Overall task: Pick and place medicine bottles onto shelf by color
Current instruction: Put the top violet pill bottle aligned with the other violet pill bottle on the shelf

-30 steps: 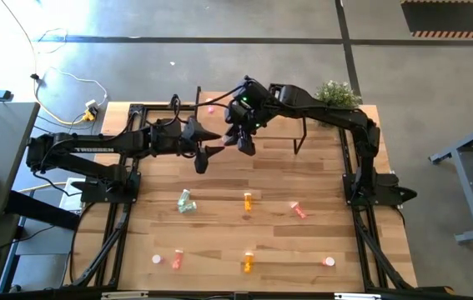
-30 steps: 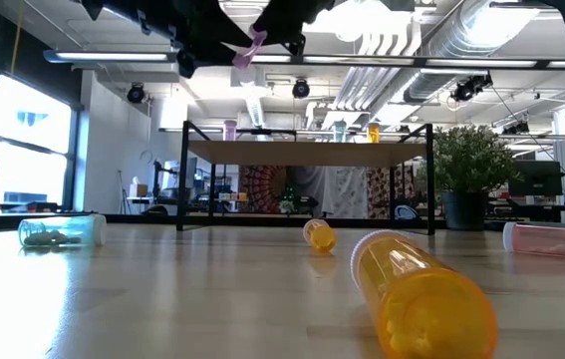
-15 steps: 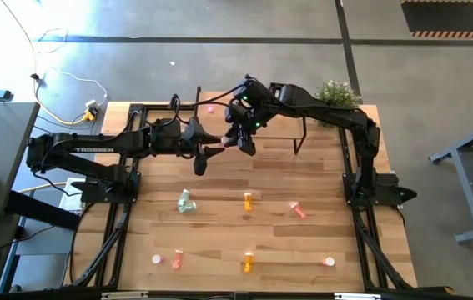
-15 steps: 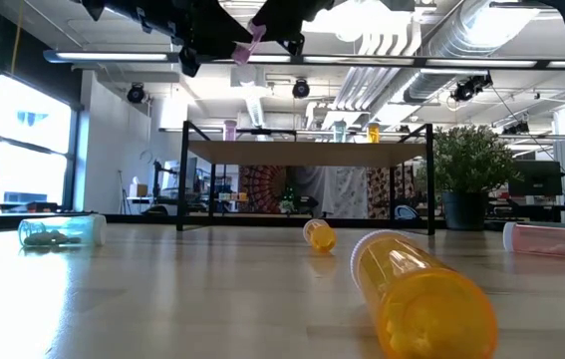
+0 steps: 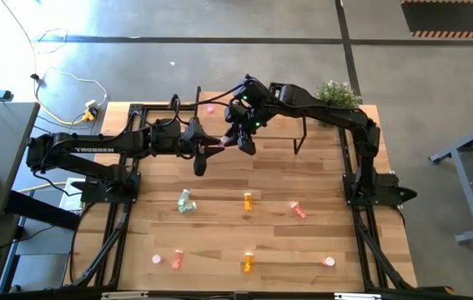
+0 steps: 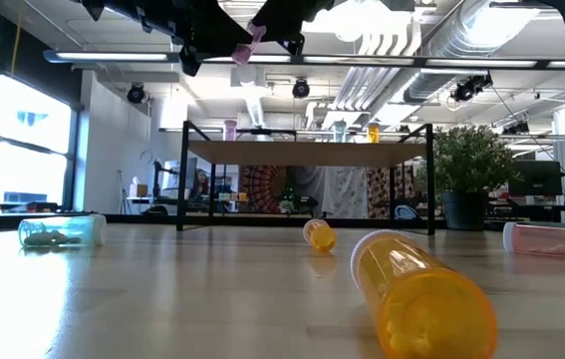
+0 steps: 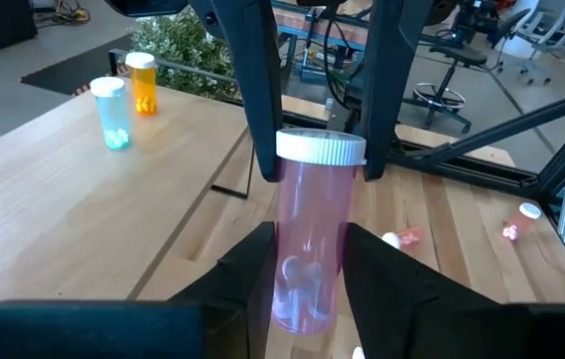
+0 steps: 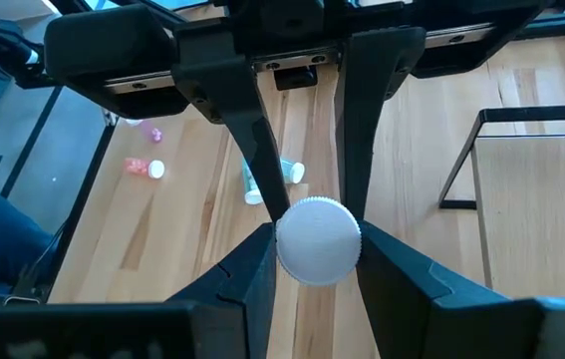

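Pink translucent bottle [image 7: 312, 239], white cap, is held in mid-air above the table [image 5: 319, 242], near the front edge of the shelf [image 7: 53, 189]. Both grippers clamp it at once: the left gripper [image 7: 307, 284] is closed on the lower body, the right gripper [image 8: 312, 264] is closed just under the cap. Long axis runs from one gripper to the other, cap toward the right. Judgement: a handover; the right gripper must let go before the left can carry it. Shelf already holds a pale blue-green bottle [image 7: 111, 112] and an orange bottle [image 7: 142, 83], upright.
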Action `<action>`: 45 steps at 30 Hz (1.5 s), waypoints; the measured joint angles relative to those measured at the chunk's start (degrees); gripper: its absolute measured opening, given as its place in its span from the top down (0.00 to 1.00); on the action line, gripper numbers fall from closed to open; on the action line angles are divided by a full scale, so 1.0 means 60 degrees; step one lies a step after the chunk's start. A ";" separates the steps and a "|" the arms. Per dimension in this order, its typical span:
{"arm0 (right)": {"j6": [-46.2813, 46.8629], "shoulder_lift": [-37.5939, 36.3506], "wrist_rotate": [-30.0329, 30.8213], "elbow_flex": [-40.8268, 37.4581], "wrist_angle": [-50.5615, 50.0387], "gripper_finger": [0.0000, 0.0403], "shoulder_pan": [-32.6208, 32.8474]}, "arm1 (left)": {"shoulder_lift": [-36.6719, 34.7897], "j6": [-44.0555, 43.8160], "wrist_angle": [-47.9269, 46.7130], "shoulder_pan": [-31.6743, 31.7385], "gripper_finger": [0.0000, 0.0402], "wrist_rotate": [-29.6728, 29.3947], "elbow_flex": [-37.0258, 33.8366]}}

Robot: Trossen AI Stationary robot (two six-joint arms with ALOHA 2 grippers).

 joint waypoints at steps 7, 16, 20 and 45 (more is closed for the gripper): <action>-0.0053 0.0000 0.0175 0.0000 0.0000 0.69 0.0004 | -0.0001 -0.0004 0.0000 0.0001 0.75 -0.0021 -0.0004; 0.0026 -0.0004 0.0285 -0.0004 0.0213 0.58 0.0004 | -0.0004 -0.0011 0.0000 0.0007 0.75 -0.0161 -0.0004; 0.0269 -0.0011 0.0299 -0.0004 0.0364 0.55 -0.0076 | -0.0004 -0.0011 0.0000 0.0005 0.75 -0.0302 -0.0004; 0.0783 -0.0643 0.0018 -0.0004 0.0955 0.53 -0.1173 | -0.0007 -0.0938 -0.0002 -0.1031 0.75 -0.3699 -0.0007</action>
